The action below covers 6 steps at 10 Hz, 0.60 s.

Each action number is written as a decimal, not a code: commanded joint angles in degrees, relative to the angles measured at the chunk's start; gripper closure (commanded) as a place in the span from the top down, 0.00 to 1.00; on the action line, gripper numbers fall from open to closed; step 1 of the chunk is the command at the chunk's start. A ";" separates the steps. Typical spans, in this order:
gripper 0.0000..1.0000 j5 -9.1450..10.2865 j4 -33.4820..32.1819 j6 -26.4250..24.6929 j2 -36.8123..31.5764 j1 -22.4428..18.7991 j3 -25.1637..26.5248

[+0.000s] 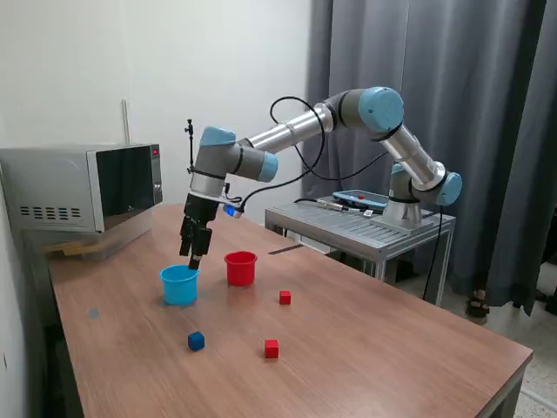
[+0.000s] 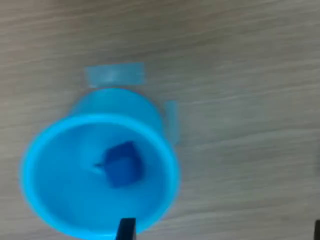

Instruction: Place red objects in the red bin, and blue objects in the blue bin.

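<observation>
The light blue cup (image 1: 179, 292) stands on the wooden table, with the red cup (image 1: 241, 268) just to its right in the exterior view. My gripper (image 1: 193, 258) hangs directly above the blue cup's rim. In the wrist view the blue cup (image 2: 117, 102) holds one dark blue cube (image 2: 122, 164) on its bottom. My gripper (image 2: 221, 229) is open there: one dark fingertip (image 2: 126, 228) shows over the rim and the other is at the frame's edge. A second blue cube (image 1: 196, 340) and two red cubes (image 1: 285, 297) (image 1: 271, 348) lie on the table nearer the front edge.
A microwave (image 1: 83, 187) stands at the table's back, on the exterior view's left. A metal cart (image 1: 365, 228) carries the arm's base and a tablet behind the table. Grey curtains hang behind it.
</observation>
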<state>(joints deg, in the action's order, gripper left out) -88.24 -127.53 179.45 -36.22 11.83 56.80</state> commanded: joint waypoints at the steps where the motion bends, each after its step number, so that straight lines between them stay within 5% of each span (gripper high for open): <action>1: 1.00 0.17 0.00 0.11 -0.25 -4.26 -0.11; 3: 1.00 2.10 0.00 2.21 -0.34 -6.73 -0.02; 6: 1.00 2.20 0.00 2.22 0.36 -7.09 -0.45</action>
<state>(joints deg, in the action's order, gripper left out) -86.18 -127.53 181.56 -36.33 5.04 56.66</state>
